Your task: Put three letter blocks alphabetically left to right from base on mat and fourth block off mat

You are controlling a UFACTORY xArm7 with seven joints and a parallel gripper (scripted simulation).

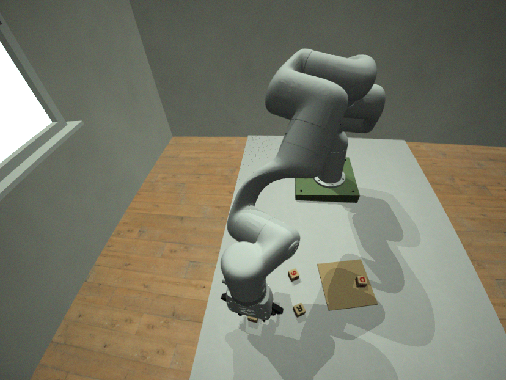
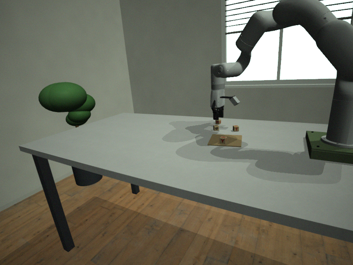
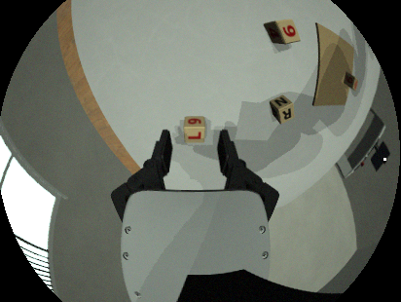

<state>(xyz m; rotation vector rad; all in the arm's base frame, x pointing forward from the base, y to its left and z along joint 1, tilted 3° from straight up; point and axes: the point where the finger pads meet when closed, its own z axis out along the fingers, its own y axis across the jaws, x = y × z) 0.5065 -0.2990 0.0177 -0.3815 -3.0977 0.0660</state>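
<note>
Four small wooden blocks with red or black marks lie on the grey table. The L block (image 3: 195, 130) lies on the table just below my open gripper (image 3: 192, 139), between the fingertips and a little beyond them; in the top view only its edge (image 1: 252, 319) shows under the wrist. My gripper (image 2: 216, 116) hovers a short way above it. The R block (image 1: 299, 309) and the block marked 9 (image 1: 293, 274) lie on the table beside the tan mat (image 1: 346, 284). The D block (image 1: 361, 280) sits on the mat.
The green base plate (image 1: 327, 184) of the arm stands at the far end of the table. The table's left edge runs close to the L block. A green plant (image 2: 67, 102) stands off the table's far corner.
</note>
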